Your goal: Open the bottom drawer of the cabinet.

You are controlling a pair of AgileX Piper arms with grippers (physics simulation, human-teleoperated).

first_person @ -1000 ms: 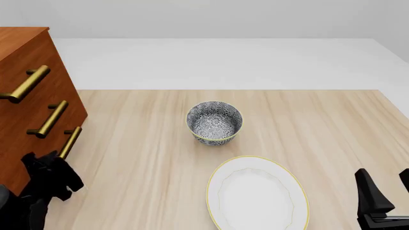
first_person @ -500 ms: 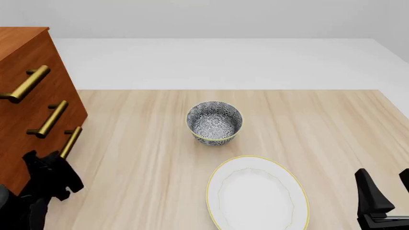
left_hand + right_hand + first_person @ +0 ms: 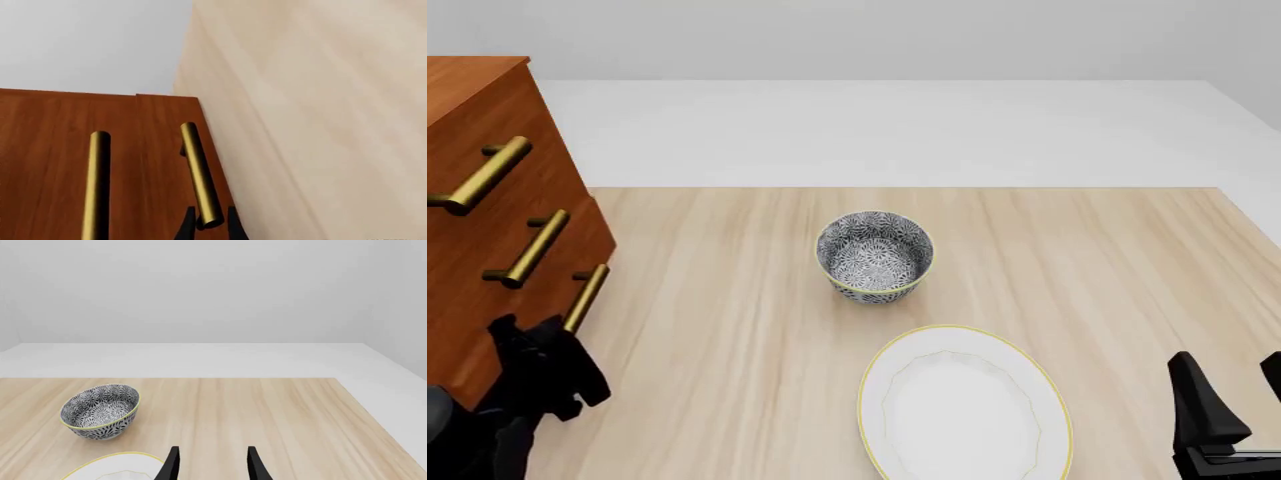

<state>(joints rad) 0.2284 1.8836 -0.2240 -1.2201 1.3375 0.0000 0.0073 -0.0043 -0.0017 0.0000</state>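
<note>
The cabinet [image 3: 474,110] stands at the table's left edge, reddish-brown with three brass bar handles. The bottom drawer [image 3: 523,318] carries the lowest handle [image 3: 585,298], and its front stands a little out from the cabinet. My left gripper [image 3: 550,340] is shut on the near end of that handle. In the left wrist view the handle [image 3: 199,175] runs down between the two black fingertips [image 3: 185,229] of the left gripper [image 3: 210,229]. My right gripper [image 3: 1228,400] hangs open at the front right, holding nothing; its fingers [image 3: 172,465] frame bare table.
A patterned bowl [image 3: 874,254] sits mid-table, and a white plate with a yellow rim [image 3: 965,405] lies in front of it. The middle drawer's handle [image 3: 99,185] runs beside the gripped one. The table's right edge [image 3: 1248,215] lies near the right arm.
The bottom drawer's front and handle have shifted slightly right, out of the cabinet, with the left gripper moving along. The right arm has not moved.
</note>
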